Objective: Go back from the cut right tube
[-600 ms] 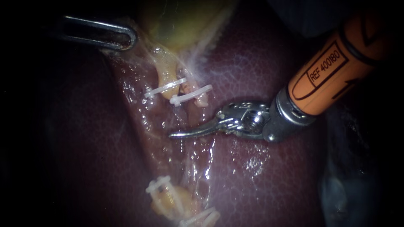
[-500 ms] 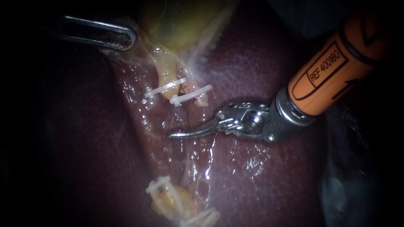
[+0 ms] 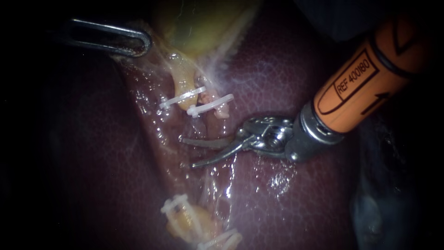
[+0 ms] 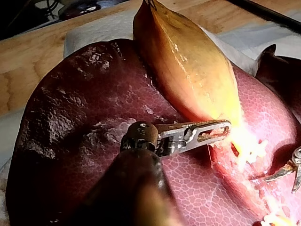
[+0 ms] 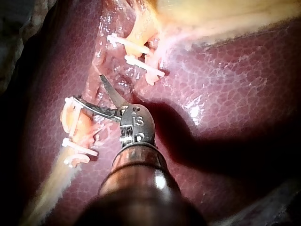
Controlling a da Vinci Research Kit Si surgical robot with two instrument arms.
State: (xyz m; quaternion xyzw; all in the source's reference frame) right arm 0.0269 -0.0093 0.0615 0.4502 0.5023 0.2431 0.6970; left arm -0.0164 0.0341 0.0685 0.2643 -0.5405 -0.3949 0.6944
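Resting on cloth (image 4: pixel 87 33) over a wooden bench (image 4: pixel 28 61), liver (image 4: pixel 70 117) lies beneath right instrument (image 3: pixel 188 152), jaws parted; left instrument (image 4: pixel 224 130) clamps gallbladder (image 4: pixel 188 61)

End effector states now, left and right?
Left instrument: jaws shut on the gallbladder.
Right instrument: jaws open, holding nothing.

The endoscope sits close over the liver (image 3: pixel 286 194), which both wrist cameras (set farther back, facing forward) also show.
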